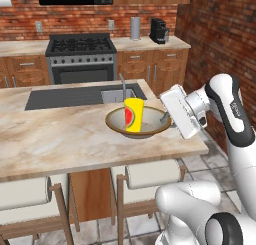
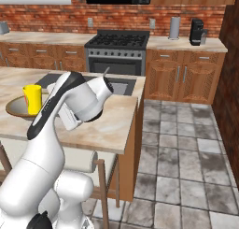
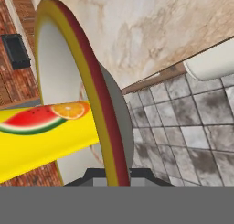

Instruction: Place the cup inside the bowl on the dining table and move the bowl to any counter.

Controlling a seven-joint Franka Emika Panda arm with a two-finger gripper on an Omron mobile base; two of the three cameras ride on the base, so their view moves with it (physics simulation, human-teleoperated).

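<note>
The yellow cup stands upright inside the bowl, held up over the right part of the dining table, just in front of the sink — the gripper has its jaws pinched narrow on the bowl's right rim.

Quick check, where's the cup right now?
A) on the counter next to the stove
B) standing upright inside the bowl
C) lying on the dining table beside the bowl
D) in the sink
B: the yellow cup stands upright inside the bowl, which is held up over the dining table near the sink, with the hand at the bowl's rim.
</note>
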